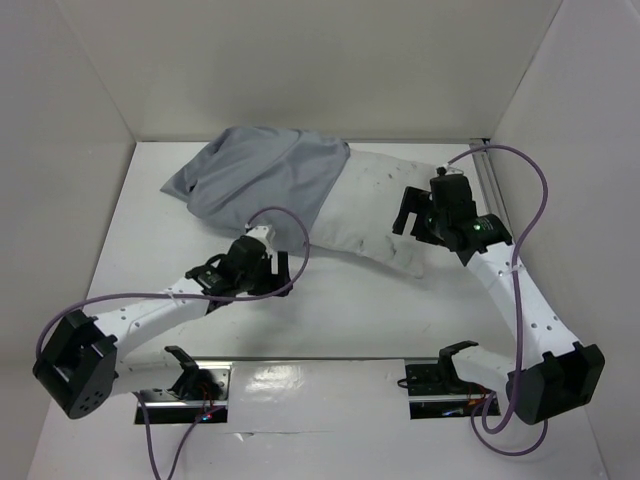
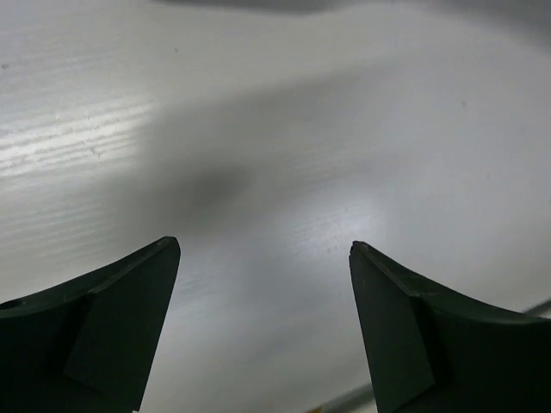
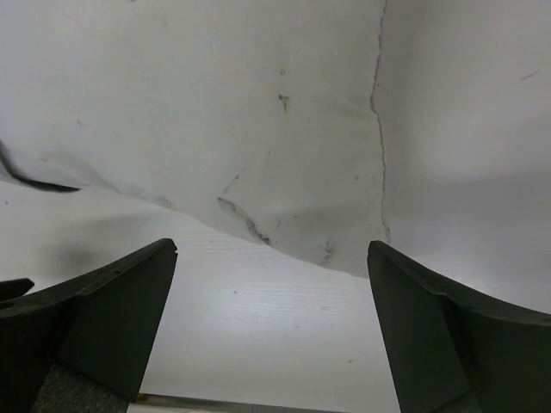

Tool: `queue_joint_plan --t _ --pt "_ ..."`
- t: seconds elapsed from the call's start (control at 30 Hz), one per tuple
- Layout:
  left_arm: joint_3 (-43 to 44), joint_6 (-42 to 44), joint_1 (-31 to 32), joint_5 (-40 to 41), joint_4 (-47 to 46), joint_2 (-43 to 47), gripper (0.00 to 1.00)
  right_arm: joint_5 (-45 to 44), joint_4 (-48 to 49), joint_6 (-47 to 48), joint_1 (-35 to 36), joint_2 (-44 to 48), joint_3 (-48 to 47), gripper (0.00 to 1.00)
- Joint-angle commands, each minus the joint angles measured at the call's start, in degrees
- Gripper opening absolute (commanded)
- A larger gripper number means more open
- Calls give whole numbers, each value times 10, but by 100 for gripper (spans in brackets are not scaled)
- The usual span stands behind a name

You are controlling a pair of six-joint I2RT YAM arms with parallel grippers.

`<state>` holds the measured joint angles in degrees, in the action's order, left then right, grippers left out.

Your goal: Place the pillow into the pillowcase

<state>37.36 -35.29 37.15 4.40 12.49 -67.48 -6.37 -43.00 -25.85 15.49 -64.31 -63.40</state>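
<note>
- Pillow (image 1: 375, 215) lies left-to-right, left half inside pillowcase (image 1: 260, 175); bare end at your right hand (image 1: 410, 212), which is wide open and empty.
- Left hand (image 1: 278, 265), also open and empty, hangs over desk (image 1: 350, 310).

We see the top view brightly and evenly lit from above, with the white walls (image 1: 300, 60) and table (image 1: 400, 300) almost washing together. Glare sits on the shiny strip (image 1: 300, 375) at the near edge. Soft shadows lie under both arms (image 1: 150, 310) and along the near side of the pillowcase (image 1: 260, 175).

In the left wrist view we find a bright streak at the left and a dim smudge of shadow mid-frame. The fingers (image 2: 112, 318) of the left gripper (image 2: 263, 243) are dark and soft-edged.

In the right wrist view the pillow (image 3: 215, 112) is fairly sharp, its specks plain. The fingers (image 3: 103, 318) of the right gripper (image 3: 272, 244) are underexposed.
</note>
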Motion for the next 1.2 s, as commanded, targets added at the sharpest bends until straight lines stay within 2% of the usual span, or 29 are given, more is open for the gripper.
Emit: queue_joint_plan --t 0.0,0.1,0.13,0.33,0.47,0.77,0.83,0.87,0.97,1.0,1.03,1.07,1.1,1.13,1.17 --pt "-23 -52 6 60 -204 -12 93 10 -2 3 -2 16 7 99" --pt "-30 -65 11 104 -248 -70 90 21 10 3 -2 10 13 99" --pt "-9 -65 11 124 -255 -91 90 21 10 3 -2 10 13 99" --pt "56 -54 5 125 -293 -227 85 26 10 -3 -7 4 13 99" --pt "82 -54 -1 147 -298 -259 76 21 5 -3 -12 -1 8 99" --pt "126 -43 -22 185 -300 -308 67 21 5 -3 -12 -6 8 99" --pt "137 -43 -28 194 -293 -317 62 21 5 -3 -12 -6 8 99" --pt "146 -43 -28 194 -288 -325 59 21 5 -3 -12 -12 8 99" --pt "159 -43 -33 194 -276 -333 38 21 -2 -3 -12 -12 2 99" --pt "159 -43 -33 194 -268 -333 29 21 -2 -3 -18 -12 2 99" --pt "159 -43 -33 194 -263 -333 13 21 -8 -3 -24 -12 -4 99" --pt "159 -43 -33 194 -258 -325 5 28 -9 -3 -29 -12 -4 99" --pt "159 -43 -33 194 -245 -320 0 40 -14 -3 -35 -12 -4 99" --pt "159 -49 -33 194 -239 -309 0 52 -14 -3 -58 -12 -4 99" --pt "159 -49 -33 194 -234 -302 0 100 -14 6 -77 -12 3 99"
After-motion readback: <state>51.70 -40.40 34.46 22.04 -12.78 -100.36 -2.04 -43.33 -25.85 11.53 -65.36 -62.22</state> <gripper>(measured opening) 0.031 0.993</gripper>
